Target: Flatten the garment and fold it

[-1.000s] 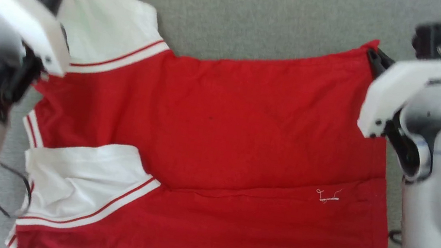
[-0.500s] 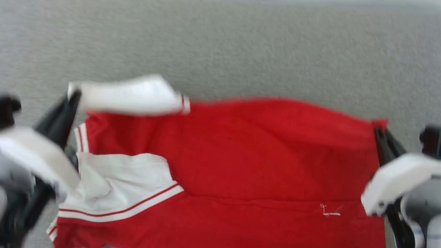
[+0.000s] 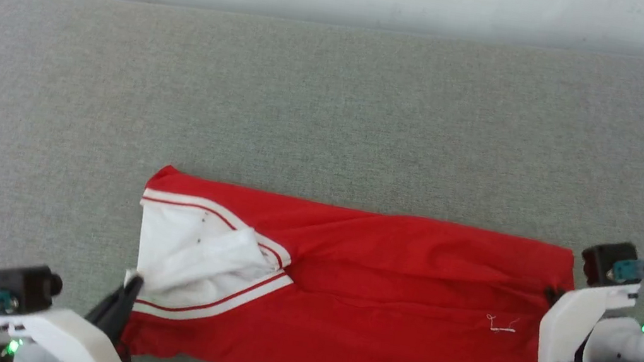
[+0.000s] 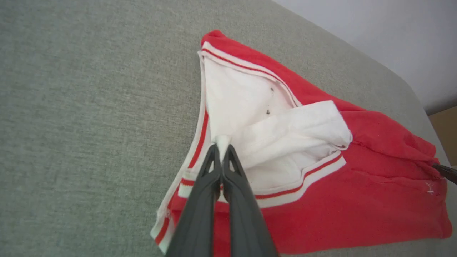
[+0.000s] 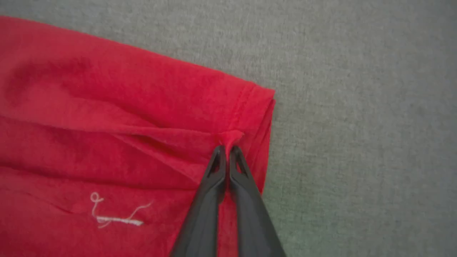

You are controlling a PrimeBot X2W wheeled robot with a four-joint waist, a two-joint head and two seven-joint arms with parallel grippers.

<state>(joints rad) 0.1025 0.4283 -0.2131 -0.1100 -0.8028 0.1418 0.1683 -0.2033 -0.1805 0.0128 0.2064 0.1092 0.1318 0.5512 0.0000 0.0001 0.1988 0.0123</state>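
**Left end effector** (image 4: 221, 150): two dark fingers pressed together, pinching a small tuft of white fabric at the tip of a sleeve (image 4: 285, 128). It sat at the near-left corner of the cloth, fingers pointing away from the robot and slightly inward.

**Right end effector** (image 5: 226, 148): fingers likewise nearly closed, nipping a small peak of red fabric close beside the hem (image 5: 264, 117). The grip was partway across the cloth's depth, not at its near edge.

**Garment** (image 3: 392, 306): red T-shirt, lying on the table (image 3: 332, 112) as a long, low band already doubled over on itself.
- Long axis: left to right, spanning from one end effector to the other.
- Shoulder end with white, red-striped sleeves: toward the left arm.
- Hem end: toward the right arm.
- Position: close to the table's near edge, with bare grey surface well beyond it.
- Creases: ran lengthwise from the right-hand pinch.
- Loose white thread (image 5: 114, 214): lay on the red near the hem.

**Relation governing the next move (a judgement):** each arm held the end nearest it, and the cloth lay inward from both. The upper layer appeared laid down, so letting go seemed due. A further fold would have to travel along the long axis, one end carried toward the other. Neither arm was plainly closer to the middle.
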